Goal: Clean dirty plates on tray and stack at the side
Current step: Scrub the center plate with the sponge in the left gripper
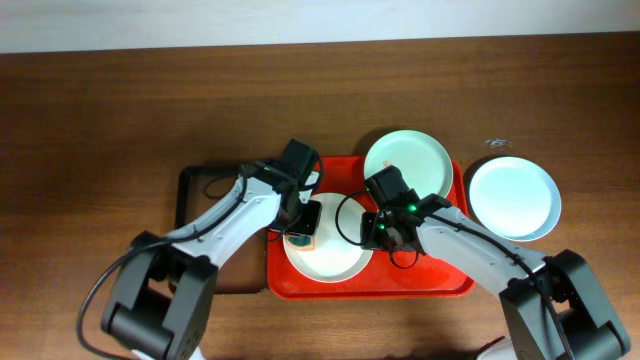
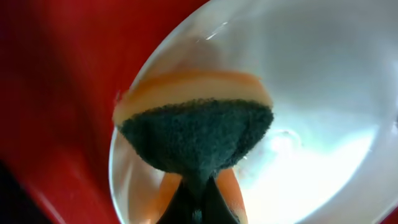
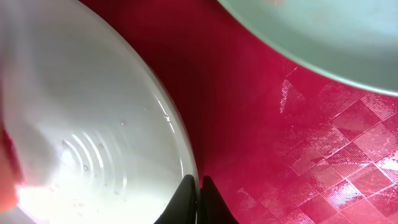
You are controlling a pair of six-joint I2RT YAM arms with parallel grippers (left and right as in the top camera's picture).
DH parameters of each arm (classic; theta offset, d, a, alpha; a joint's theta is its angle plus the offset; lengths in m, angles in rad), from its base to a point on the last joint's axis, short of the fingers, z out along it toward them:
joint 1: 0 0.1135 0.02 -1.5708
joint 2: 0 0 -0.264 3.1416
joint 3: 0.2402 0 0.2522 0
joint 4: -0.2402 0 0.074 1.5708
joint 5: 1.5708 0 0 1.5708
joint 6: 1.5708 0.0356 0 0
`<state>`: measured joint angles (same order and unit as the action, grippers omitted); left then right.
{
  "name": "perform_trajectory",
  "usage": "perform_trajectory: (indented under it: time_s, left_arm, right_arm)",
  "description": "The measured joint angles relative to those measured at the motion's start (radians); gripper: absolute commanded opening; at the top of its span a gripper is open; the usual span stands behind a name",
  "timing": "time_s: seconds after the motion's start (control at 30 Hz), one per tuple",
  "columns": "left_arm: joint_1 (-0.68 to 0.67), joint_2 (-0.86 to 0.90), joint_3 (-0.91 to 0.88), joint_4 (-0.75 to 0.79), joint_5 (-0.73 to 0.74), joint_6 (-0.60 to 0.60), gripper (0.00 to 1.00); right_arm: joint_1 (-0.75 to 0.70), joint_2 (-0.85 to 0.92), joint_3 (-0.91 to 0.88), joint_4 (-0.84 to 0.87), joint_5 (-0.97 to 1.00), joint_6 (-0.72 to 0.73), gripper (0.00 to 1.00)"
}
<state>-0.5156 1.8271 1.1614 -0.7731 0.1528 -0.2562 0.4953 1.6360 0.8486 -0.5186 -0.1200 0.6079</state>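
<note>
Dark brown wooden table [image 1: 100, 120] fills the overhead view, and the red tray [image 1: 440, 275] lies at its middle. A black-rimmed brown tray [image 1: 190, 200] sits just left of it, partly under the left arm. One plate, the near plate [image 1: 335, 262], lies inside the red tray at its front left. A second, the far plate [image 1: 415, 158], sits at the tray's back right with its edge over the rim. The side plate [image 1: 514, 197] rests on the bare table just right of the tray. The left gripper [image 2: 198, 202] has its jaws pinched tight on an orange sponge [image 2: 196, 134], whose dark green scouring face is up, over the near plate's left side. The right gripper [image 3: 197, 194] has its jaws closed on the right rim of that same plate, over the tray's textured red floor.
</note>
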Motion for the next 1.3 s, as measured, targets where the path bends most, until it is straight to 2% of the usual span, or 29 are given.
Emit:
perform_trajectory:
  time_s: [0.17,0.3,0.37,0.43,0.53,0.7,0.8,0.93,1.0,1.13,1.3]
  left_arm:
    - [-0.017,0.06,0.015,0.011,0.016,-0.007,0.0]
    - [0.029,0.042,0.021,0.011,0.198,-0.01,0.0]
    - [0.089,-0.055,0.029,0.01,0.229,-0.01,0.0]
    - [0.097,-0.128,0.049,-0.016,0.171,-0.011,0.0]
    - [0.045,-0.114,0.033,-0.001,0.104,-0.013,0.0]
    - [-0.018,0.045,0.011,0.032,0.045,-0.036,0.0]
    - [-0.038,0.079,0.028,0.03,0.045,-0.037,0.0]
    - [-0.038,0.096,0.039,0.013,0.25,-0.024,0.0]
    - [-0.014,0.068,0.064,-0.025,0.296,-0.02,0.0]
    - [0.016,-0.127,0.096,-0.036,0.214,-0.016,0.0]
    - [0.014,-0.135,0.086,-0.049,0.077,-0.013,0.0]
  right_arm:
    - [0.0,0.0,0.0,-0.002,0.004,0.002,0.04]
    - [0.0,0.0,0.0,-0.003,0.007,0.002,0.04]
    - [0.0,0.0,0.0,-0.003,0.007,0.002,0.04]
    - [0.0,0.0,0.0,-0.003,0.007,0.002,0.04]
    - [0.0,0.0,0.0,-0.003,0.007,0.002,0.04]
    - [0.0,0.0,0.0,-0.003,0.006,0.002,0.04]
    - [0.0,0.0,0.0,-0.007,0.011,0.002,0.04]
    - [0.0,0.0,0.0,-0.008,0.014,0.002,0.04]
    - [0.0,0.0,0.0,-0.006,0.014,0.002,0.04]
    - [0.0,0.0,0.0,-0.004,0.014,0.002,0.04]
    - [0.0,0.0,0.0,-0.004,0.014,0.002,0.04]
